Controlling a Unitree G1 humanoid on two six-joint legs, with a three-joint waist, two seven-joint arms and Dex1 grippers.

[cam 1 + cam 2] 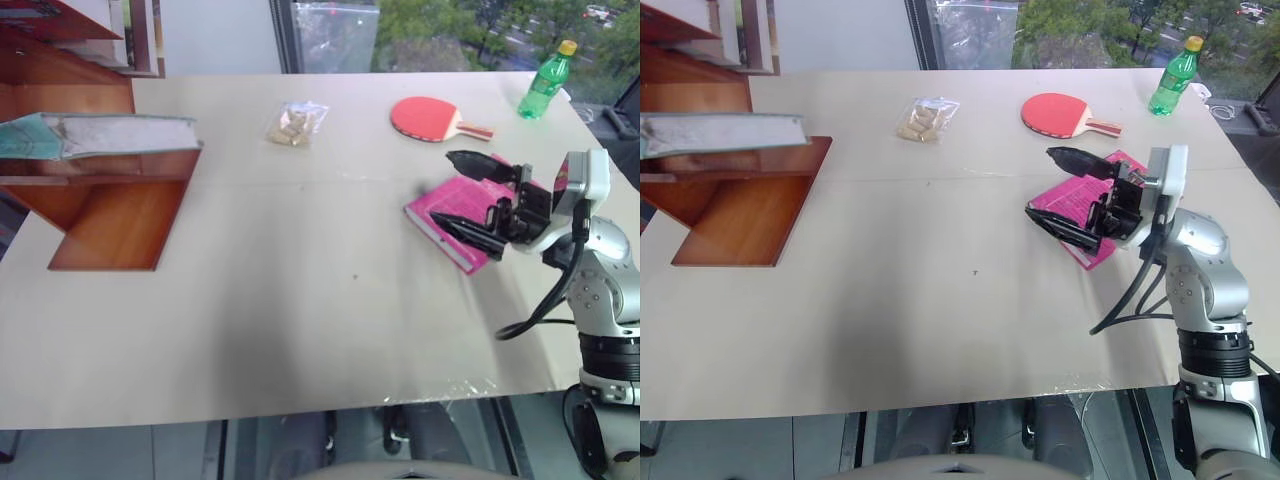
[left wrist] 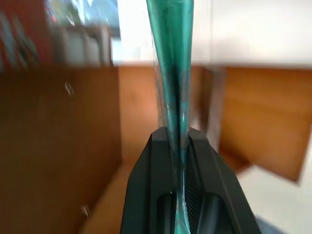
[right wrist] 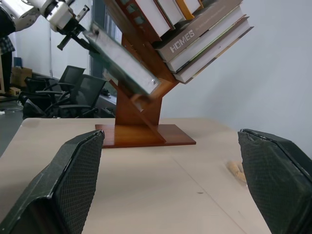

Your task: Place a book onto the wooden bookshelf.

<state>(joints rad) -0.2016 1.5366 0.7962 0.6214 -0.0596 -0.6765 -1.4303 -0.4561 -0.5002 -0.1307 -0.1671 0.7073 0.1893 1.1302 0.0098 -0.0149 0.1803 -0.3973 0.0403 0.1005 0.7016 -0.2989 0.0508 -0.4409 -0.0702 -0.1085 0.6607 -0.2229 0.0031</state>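
Note:
The teal-green book (image 1: 100, 135) lies tilted along a slanted board of the wooden bookshelf (image 1: 110, 225) at the table's far left, page edge facing me. In the right wrist view my left gripper (image 3: 73, 35) holds the book (image 3: 122, 63) by its upper end, and the lower corner sits in the crook of the bookshelf (image 3: 141, 129). Up close, my left gripper (image 2: 180, 139) is shut on the teal cover edge (image 2: 170, 58). My right gripper (image 1: 447, 188) hangs open and empty above the right side of the table, its pads (image 3: 73, 185) wide apart.
A magenta-pink book (image 1: 440, 222) lies under my right gripper. Beyond it are a red table tennis paddle (image 1: 425, 118), a green bottle (image 1: 545, 82) and a bag of snacks (image 1: 295, 124). Several books (image 3: 204, 29) fill the shelf's upper slot. Office chairs (image 3: 73, 87) stand behind.

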